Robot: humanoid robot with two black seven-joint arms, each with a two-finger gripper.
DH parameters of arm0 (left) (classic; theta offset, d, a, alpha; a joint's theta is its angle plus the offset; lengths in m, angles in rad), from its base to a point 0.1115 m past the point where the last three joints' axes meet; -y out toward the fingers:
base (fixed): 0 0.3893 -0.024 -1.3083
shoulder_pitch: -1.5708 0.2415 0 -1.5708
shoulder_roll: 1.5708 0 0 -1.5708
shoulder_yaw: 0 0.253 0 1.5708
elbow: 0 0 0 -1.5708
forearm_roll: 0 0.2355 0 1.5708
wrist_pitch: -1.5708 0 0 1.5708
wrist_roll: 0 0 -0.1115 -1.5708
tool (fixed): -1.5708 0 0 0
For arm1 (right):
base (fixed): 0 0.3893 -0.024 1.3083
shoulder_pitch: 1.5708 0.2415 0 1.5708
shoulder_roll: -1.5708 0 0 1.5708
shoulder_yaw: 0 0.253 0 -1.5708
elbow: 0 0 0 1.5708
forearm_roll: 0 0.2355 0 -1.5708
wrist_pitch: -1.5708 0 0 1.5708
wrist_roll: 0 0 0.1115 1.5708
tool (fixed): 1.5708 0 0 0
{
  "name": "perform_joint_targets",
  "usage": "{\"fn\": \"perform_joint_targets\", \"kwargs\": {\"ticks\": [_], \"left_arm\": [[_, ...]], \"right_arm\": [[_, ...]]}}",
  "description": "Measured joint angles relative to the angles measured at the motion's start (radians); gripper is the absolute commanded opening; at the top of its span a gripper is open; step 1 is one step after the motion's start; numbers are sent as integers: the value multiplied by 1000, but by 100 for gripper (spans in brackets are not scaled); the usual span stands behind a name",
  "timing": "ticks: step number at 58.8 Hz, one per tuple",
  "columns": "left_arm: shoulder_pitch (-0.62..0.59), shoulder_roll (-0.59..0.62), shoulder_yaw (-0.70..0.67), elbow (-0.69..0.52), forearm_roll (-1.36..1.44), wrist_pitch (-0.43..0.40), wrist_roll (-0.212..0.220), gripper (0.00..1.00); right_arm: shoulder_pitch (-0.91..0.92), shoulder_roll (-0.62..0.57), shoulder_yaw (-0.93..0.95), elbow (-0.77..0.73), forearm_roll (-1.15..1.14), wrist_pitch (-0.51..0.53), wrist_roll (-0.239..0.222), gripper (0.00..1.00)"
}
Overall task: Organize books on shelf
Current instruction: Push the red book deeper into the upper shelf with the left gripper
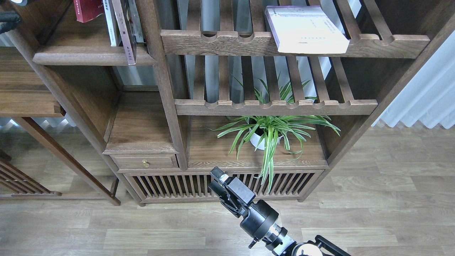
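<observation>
The red book (87,10) shows at the top left, over the back of the solid dark-brown shelf (92,55), its upper part cut off by the frame edge. A few upright books (121,26) stand at the shelf's right end, against the post; no yellow-green cover can be made out. The white book with the purple edge (305,28) lies flat on the upper slatted shelf at right. A dark part of my left arm (9,17) shows at the top left corner; its fingers are not distinguishable. My right gripper (217,176) hangs low in front of the cabinet, empty and away from the books.
A potted spider plant (266,133) stands in the lower right compartment. A small drawer with a brass knob (145,163) sits below the left compartment. Two slatted shelves (273,106) span the right side. A side table (25,103) stands at left.
</observation>
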Motion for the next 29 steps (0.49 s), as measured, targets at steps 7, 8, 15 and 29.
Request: {"fn": "perform_joint_targets", "kwargs": {"ticks": [7,8,15,29], "left_arm": [[13,-8,6,1,10,0,-13,6],[16,-9,6,1,10,0,-14,6],[27,-12,11,1,10,0,-25,6],[46,-12,29,-12,9,0,-80,6]], "right_arm": [[-9,0,1,0,0,0,0,99],[-10,-1,1,0,0,0,0,99],[-12,-3,1,0,0,0,0,99],[-12,-3,2,0,0,0,0,99]]}}
